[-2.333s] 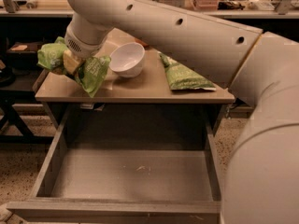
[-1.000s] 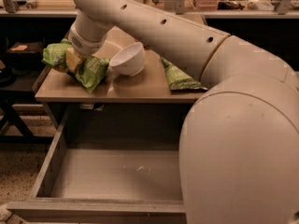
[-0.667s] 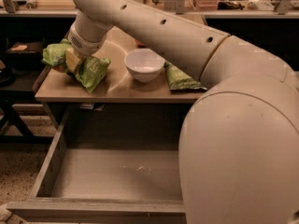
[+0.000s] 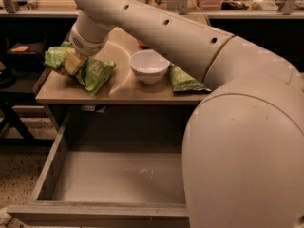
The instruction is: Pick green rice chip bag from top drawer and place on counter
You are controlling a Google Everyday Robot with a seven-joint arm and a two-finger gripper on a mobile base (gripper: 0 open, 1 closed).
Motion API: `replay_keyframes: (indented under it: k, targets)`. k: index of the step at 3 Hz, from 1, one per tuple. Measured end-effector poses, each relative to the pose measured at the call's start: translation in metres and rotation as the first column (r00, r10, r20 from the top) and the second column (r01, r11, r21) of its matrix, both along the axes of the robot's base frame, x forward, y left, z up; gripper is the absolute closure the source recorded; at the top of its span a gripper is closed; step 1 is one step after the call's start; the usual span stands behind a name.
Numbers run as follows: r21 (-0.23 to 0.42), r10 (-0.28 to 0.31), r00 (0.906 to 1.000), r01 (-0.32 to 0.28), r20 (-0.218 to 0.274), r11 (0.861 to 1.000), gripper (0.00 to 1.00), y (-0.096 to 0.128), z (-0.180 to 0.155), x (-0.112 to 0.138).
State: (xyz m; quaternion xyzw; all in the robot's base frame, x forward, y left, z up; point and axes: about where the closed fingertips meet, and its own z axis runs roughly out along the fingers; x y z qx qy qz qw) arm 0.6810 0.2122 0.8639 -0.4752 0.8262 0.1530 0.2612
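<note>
The green rice chip bag (image 4: 96, 73) is crinkled and lime green. It rests on the left part of the beige counter (image 4: 124, 93). My gripper (image 4: 72, 62) is at the bag's upper left, opening, with a yellowish finger pressed into the bag. The arm reaches in from the right and crosses over the counter. The top drawer (image 4: 118, 179) stands pulled out below the counter, and its flat bottom is bare.
A white bowl (image 4: 148, 65) stands mid-counter, right of the bag. A flatter green bag (image 4: 183, 80) lies at the counter's right, partly behind my arm. My arm's large body fills the right side. A dark stand (image 4: 12, 113) is on the left.
The white bowl has shifted right, away from the gripper, to the counter's middle. The gripper and the bag stay at the counter's left.
</note>
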Motion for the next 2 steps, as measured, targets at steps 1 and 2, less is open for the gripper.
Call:
replay_keyframes:
  k: [1, 2]
  targets:
    - [0.0, 0.0, 1.0, 0.0, 0.0, 1.0, 0.0, 0.0001, -0.0002, -0.0001]
    - [0.0, 0.0, 1.0, 0.0, 0.0, 1.0, 0.0, 0.0002, -0.0002, -0.0001]
